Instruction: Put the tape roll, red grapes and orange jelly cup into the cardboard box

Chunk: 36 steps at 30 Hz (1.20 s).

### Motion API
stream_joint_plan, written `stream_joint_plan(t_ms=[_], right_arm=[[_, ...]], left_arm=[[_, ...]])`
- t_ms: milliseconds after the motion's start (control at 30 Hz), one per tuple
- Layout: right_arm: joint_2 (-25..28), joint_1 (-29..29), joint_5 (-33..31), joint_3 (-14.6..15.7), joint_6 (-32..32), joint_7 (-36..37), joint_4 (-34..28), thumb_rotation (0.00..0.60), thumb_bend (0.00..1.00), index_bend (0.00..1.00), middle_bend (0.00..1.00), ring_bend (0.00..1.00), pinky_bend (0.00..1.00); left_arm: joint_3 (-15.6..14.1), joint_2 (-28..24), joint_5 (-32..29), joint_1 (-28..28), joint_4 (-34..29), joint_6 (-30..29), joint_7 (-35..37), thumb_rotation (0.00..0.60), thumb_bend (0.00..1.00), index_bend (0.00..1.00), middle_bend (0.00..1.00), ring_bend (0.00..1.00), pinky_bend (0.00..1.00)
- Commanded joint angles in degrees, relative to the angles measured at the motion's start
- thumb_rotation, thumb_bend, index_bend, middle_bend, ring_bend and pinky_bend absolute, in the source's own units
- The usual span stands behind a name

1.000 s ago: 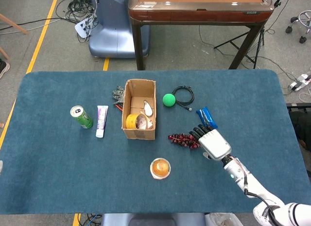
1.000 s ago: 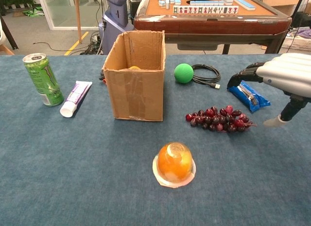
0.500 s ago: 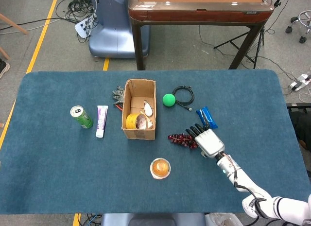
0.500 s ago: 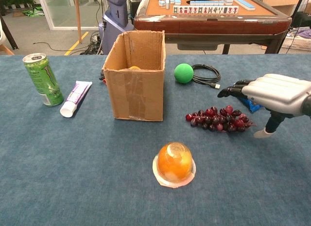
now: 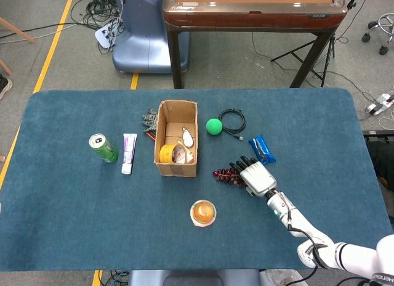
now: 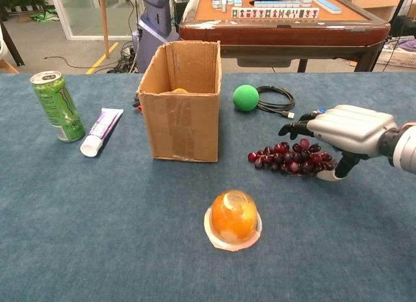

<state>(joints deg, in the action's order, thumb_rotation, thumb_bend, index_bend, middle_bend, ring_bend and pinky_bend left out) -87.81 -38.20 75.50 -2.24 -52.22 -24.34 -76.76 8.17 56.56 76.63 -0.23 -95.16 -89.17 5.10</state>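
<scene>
Head view: the yellow tape roll [image 5: 167, 153] lies inside the cardboard box [image 5: 161, 117], so by my reading one of three items is done. Red grapes [image 5: 225, 174] lie on the blue tabletop [image 5: 74, 212] just right of the box, with the right robot hand [image 5: 255, 177] spread over their right end, fingers apart; whether it has any hold on the bunch I cannot tell from here. The orange jelly cup [image 5: 203, 213] sits alone nearer the front edge, untouched. Green drink can [image 5: 103, 147], a white-and-purple tube [image 5: 128, 152], a green ball [image 5: 213, 126], a coiled black cable [image 5: 233, 120] and a blue wrapped snack [image 5: 262, 149] lie around; no writing is legible at this distance. The left robot hand is nowhere visible. Chest view: fingers extend above the grapes [image 6: 289, 158], the thumb low at the bunch's right end, nothing lifted, so grapes and jelly cup [image 6: 233, 218] remain to do. The can [image 6: 56, 104] carries a dark claw-like mark; the tube's print is too small to read.
</scene>
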Motion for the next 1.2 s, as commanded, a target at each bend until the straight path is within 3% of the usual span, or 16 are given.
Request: stream_joint_plan(t_ms=[33,267,667,967,1200], right_arm=[[-0.72,-0.31,0.28,-0.07,0.33,0.28,0.81,0.6,0.32,0.2,0.27,0.16,0.3],[-2.23,-0.65,0.86,-0.29,0.49,1.51,2.88,0.6,0.35,0.31,0.36,0.25,0.41],[-4.47,0.23,7.36,0.27,-5.12,8.33,8.09,0.6,0.38,0.56,0.62,0.53,0.59],[-1.9,1.33,10.4,-0.2,-9.92,10.49,7.06,0.6,0.4,0.64,0.69,0.59,0.64],[2.76,1.83,11.27,-2.16,-13.4,9.39,1.37,0.6,0.41,0.65,0.7,0.6,0.64]], left_arm=[[0.01,-0.06,0.16,0.07,-0.08,-0.21,-0.03,0.6,0.33,0.42,0.44,0.34,0.53],[0.13,-0.29,-0.16,0.21,0.01,-0.27,0.16,0.6,0.33,0.42,0.44,0.34,0.53],[0.2,-0.25,-0.43,0.06,0.14,0.11,-0.04,0.6,0.33,0.42,0.44,0.34,0.53],[0.5,-0.24,-0.63,0.16,0.02,-0.17,0.69,0.6,0.33,0.42,0.44,0.34,0.53],[0.54,-0.32,-0.95,0.27,0.13,-0.33,-0.2,0.6,0.33,0.43,0.44,0.34,0.53]])
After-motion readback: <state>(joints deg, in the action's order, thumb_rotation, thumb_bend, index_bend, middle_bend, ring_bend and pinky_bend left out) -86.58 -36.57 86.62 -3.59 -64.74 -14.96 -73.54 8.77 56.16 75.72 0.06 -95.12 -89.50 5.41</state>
